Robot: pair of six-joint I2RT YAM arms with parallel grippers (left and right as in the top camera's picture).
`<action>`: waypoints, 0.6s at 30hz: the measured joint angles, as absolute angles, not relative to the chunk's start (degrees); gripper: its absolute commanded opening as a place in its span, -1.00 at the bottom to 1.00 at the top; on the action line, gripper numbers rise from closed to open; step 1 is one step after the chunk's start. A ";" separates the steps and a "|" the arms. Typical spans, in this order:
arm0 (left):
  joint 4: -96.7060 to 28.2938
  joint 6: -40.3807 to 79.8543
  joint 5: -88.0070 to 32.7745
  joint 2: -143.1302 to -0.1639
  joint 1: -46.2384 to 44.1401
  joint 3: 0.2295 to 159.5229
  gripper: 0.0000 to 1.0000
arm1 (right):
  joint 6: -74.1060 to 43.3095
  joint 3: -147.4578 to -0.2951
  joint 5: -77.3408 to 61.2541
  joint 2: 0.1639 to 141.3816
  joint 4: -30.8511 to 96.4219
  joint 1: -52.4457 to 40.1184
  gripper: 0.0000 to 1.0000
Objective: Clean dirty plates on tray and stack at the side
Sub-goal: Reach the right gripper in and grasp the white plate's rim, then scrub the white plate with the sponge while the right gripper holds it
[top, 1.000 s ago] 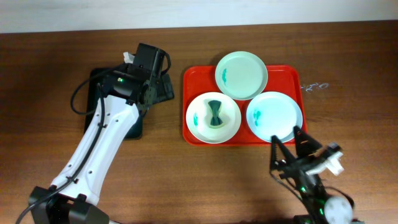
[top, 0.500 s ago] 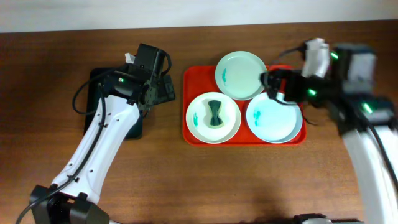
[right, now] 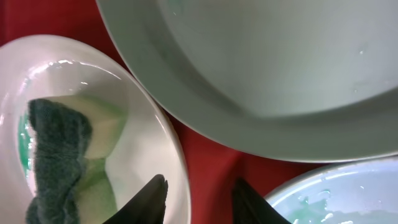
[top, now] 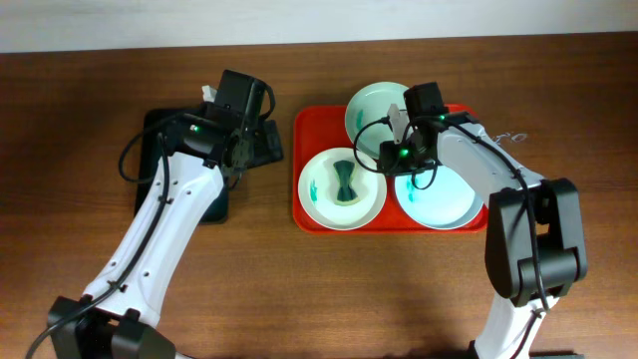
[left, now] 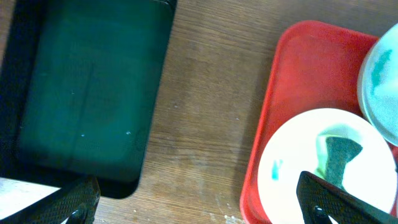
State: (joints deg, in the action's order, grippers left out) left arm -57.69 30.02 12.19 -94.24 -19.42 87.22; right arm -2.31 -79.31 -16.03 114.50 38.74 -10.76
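Red plastic forms the tray (top: 307, 128), a rounded rectangle with a raised rim that sits mid-table and holds all three dirty plates. The pale aqua back plate (top: 387, 118) overhangs the far rim. The glossy white left plate (top: 321, 199) carries a sponge (top: 345, 180), dark scouring fibre over pale green foam, pinched at its waist like a bow tie. The right plate (top: 444, 194) is wet and streaked teal. The right gripper (right: 198, 199) hangs low between the plates, fingers parted and empty, astride the left plate's rim. It appears to be reaching for that rim. To do this well it should keep the fingers astride the rim, then close gently, without pressing down on the shallow rim, which could tip the plate. The left gripper (left: 199, 205) hovers spread wide and empty beside a matte black tray (left: 87, 93).
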 measured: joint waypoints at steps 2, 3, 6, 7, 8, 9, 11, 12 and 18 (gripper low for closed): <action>-57.69 30.02 10.22 -94.24 -19.42 87.22 0.98 | -1.41 -79.22 -15.66 114.63 38.68 -10.76 -0.35; -57.82 30.02 9.54 -94.24 -19.42 87.22 0.98 | -1.15 -79.22 -15.70 115.37 38.70 -10.76 -0.35; -57.84 30.02 8.75 -94.24 -19.42 87.20 0.43 | -0.93 -79.13 -17.72 117.34 39.33 -10.94 -0.35; -57.87 29.85 8.73 -94.24 -19.42 87.22 0.21 | -0.84 -79.00 -18.61 117.60 40.97 -10.94 -0.35; -57.93 29.85 8.47 -94.24 -19.42 87.22 0.18 | -0.80 -79.00 -19.11 117.60 41.85 -10.94 -0.35; -57.93 29.63 7.86 -94.24 -19.42 87.22 0.20 | -0.80 -79.00 -19.40 117.60 43.22 -10.94 -0.43; -57.95 29.82 3.79 -94.70 -19.42 87.22 0.29 | -1.98 -79.00 -19.57 117.60 43.70 -10.92 -0.62; -57.91 29.87 2.98 -95.37 -19.64 87.22 0.29 | -2.87 -78.98 -19.53 117.60 43.55 -10.92 -0.66; -48.05 22.68 -12.32 -111.11 -24.99 87.15 0.01 | -4.58 -78.74 -21.69 117.82 43.44 -10.92 -0.70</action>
